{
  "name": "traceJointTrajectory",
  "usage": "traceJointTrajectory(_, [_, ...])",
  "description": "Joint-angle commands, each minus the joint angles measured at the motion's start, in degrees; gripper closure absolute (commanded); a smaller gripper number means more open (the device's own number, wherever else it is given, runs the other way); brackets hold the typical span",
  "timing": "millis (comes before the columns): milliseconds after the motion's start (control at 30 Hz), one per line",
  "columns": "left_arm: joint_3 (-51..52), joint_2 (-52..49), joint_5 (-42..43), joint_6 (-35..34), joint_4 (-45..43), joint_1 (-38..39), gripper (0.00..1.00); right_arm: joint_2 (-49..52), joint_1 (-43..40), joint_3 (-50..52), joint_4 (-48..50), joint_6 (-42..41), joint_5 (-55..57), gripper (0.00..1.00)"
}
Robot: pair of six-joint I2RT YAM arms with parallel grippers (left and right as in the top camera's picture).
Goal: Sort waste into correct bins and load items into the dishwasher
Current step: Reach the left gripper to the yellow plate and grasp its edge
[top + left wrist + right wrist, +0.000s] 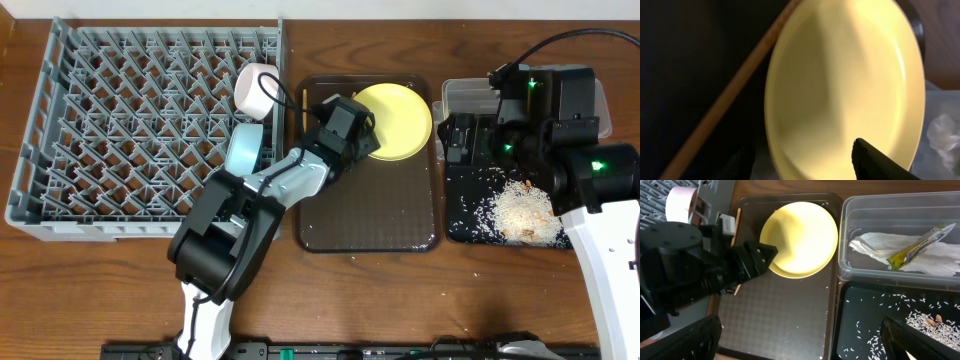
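Reaching out long and low over the brown tray, the left arm is bringing the left gripper to the yellow plate. The plate is lying right in front of it. One finger is lying over the plate's inside, most likely to pinch the rim and carry it to the grey rack on the gripper's left. It is not squeezing yet. A chopstick is lying just beside it. The right gripper is hanging spread wide with nothing in it. The black tray is sitting below it, toward the right, and the clear tub just ahead.
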State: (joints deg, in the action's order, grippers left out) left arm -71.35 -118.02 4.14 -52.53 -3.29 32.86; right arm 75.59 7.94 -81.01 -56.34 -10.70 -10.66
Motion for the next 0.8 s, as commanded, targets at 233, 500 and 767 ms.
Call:
traceJointTrajectory(233, [-0.87, -2.91, -0.70, -0.31, -0.22, 0.37, 0.41, 0.17, -1.03, -0.50, -0.07, -0.61, 0.11, 0.01])
traceJointTrajectory(500, [-0.87, -7.54, -0.63, -1.40, -0.17, 0.48, 0.48, 0.17, -1.03, -0.50, -0.07, -0.61, 0.11, 0.01])
traceJointTrajectory(767, [-0.87, -9.99, -0.66, -2.67, 1.05, 0.33, 0.92, 0.17, -1.03, -0.50, -0.07, -0.61, 0.11, 0.01])
